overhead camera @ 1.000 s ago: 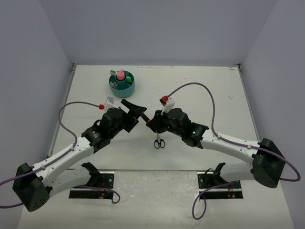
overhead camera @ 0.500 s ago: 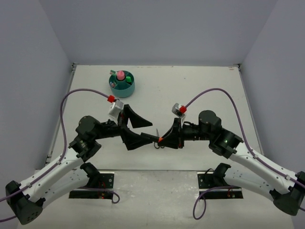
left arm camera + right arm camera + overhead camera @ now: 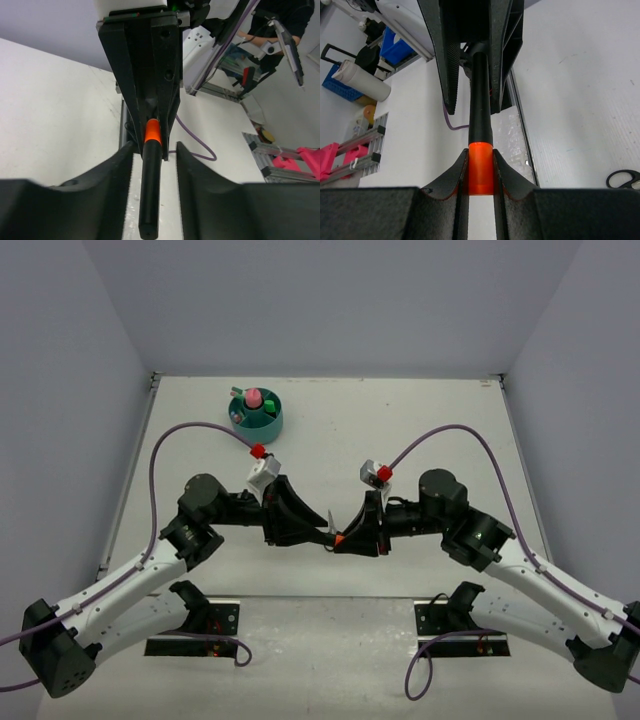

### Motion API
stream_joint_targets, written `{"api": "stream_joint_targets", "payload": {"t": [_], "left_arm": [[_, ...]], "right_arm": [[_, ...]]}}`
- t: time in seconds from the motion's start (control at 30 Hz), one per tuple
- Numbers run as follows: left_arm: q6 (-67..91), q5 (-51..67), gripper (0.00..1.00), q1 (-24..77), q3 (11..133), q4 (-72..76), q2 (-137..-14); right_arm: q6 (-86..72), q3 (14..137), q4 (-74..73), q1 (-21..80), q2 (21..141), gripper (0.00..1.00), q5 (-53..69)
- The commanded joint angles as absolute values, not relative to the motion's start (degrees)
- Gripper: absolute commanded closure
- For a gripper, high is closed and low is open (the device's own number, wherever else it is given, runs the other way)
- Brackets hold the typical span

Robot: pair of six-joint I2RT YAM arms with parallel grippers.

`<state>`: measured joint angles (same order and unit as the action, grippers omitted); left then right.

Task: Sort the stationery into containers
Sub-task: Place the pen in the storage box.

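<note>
Handover above the table's (image 3: 450, 430) near middle. Right gripper (image 3: 481, 167) clamps the highlighter (image 3: 480, 100) by its orange cap; left gripper (image 3: 155, 148) straddles the barrel, jaws apart. We close left firmly before right releases.

Seen from overhead, the highlighter (image 3: 341, 536) is only an orange speck where the left end effector (image 3: 322, 531) meets the right end effector (image 3: 347, 540); its barrel is hidden. Items inside the teal organiser (image 3: 265, 428) are too small to tell apart. In the right wrist view, the scissors (image 3: 623, 178) are cut off by the picture's right edge, blades unseen.
</note>
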<state>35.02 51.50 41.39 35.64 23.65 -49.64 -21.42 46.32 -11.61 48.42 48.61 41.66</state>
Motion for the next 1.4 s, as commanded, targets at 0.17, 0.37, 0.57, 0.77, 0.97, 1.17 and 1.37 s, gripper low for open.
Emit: {"api": "stream_joint_targets", "payload": {"t": [0.17, 0.37, 0.57, 0.77, 0.97, 1.17, 1.37], "left_arm": [[33.31, 54.73, 0.79, 41.48, 34.62, 24.52, -48.39], [33.37, 53.27, 1.00, 41.42, 34.06, 24.56, -48.06], [33.85, 52.55, 1.00, 41.48, 33.39, 25.15, -47.90], [34.54, 52.25, 1.00, 41.48, 32.87, 25.99, -47.79], [34.81, 51.97, 1.00, 41.51, 32.66, 26.13, -47.64], [35.68, 52.48, 1.00, 41.57, 31.97, 27.87, -48.27], [36.11, 52.30, 1.00, 41.57, 32.07, 28.21, -48.95]], "right_arm": [[-19.35, 51.03, -14.11, 48.25, 47.16, 1.00, 39.35], [-19.79, 52.52, -14.70, 48.19, 46.39, 1.00, 36.83], [-22.68, 54.15, -13.70, 47.46, 45.34, 1.00, 33.02], [-25.62, 55.50, -10.90, 46.74, 43.73, 1.00, 30.13], [-27.78, 55.25, -7.70, 46.29, 42.98, 1.00, 30.50], [-29.09, 54.95, -5.07, 46.13, 41.78, 1.00, 30.14], [-29.18, 55.54, -4.74, 46.05, 41.37, 1.00, 30.55]]}}
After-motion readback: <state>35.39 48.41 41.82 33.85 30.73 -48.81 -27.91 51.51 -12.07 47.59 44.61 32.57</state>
